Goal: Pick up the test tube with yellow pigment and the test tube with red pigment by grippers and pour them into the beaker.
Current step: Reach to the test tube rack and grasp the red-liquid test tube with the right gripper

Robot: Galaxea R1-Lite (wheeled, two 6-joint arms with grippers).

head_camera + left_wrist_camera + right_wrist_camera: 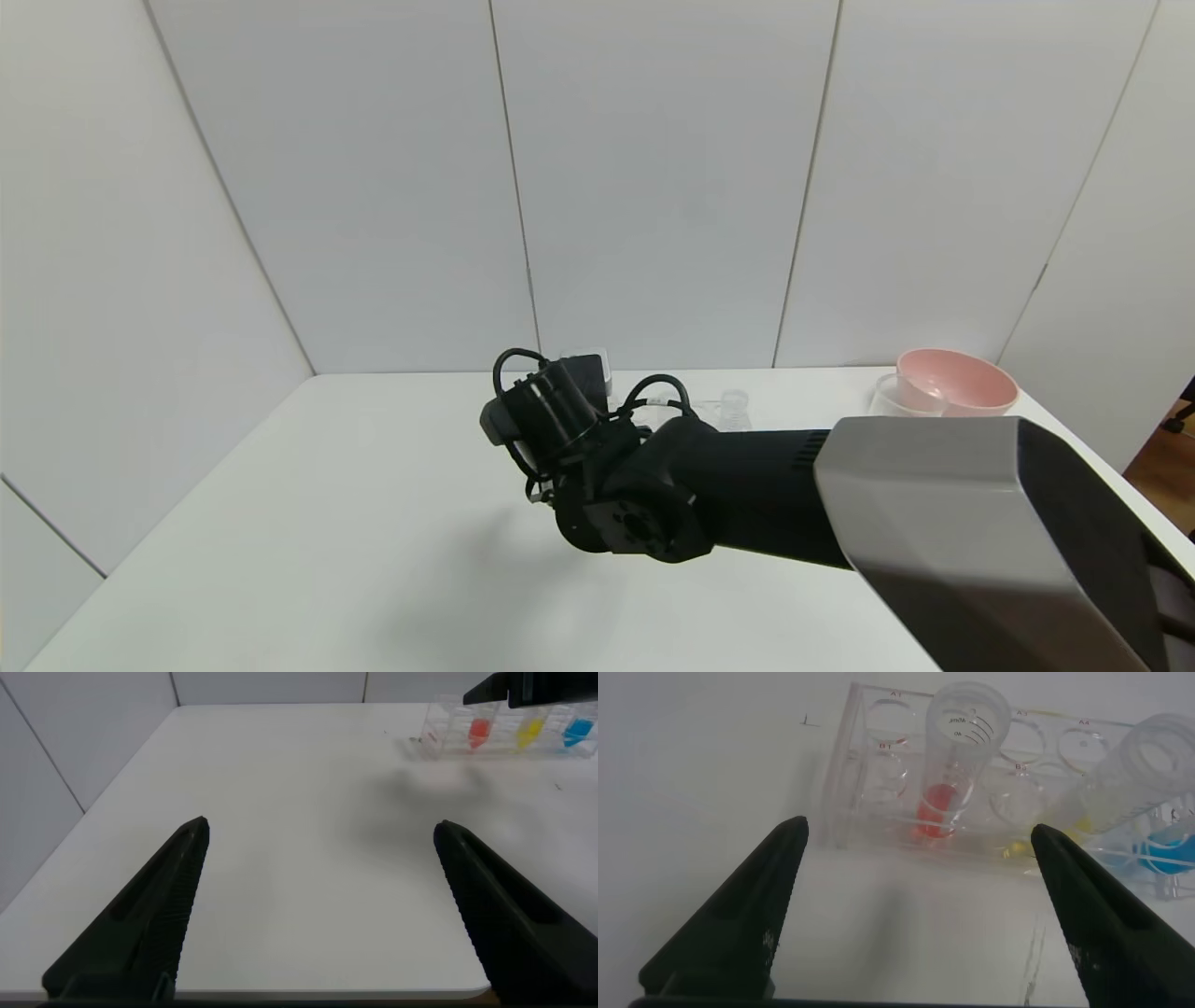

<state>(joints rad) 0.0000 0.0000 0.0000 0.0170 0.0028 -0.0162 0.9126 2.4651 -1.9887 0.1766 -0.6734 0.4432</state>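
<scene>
My right gripper (917, 826) is open and empty, low over the table just short of a clear tube rack (878, 775). The test tube with red pigment (957, 756) stands upright in the rack straight ahead of the jaws. The test tube with yellow pigment (1134, 784) stands beside it, off to one side. Both tubes also show far off in the left wrist view, red (478, 731) and yellow (530, 732). My left gripper (320, 824) is open and empty over bare table. The clear beaker (893, 397) stands at the back right. In the head view the right wrist (546, 411) hides its fingers and most of the rack (590, 366).
A tube with blue liquid (1167, 849) stands in the rack past the yellow one. A pink bowl (957, 381) sits behind the beaker. In the head view a clear tube in the rack shows between wrist and beaker. White walls close the table's back and left side.
</scene>
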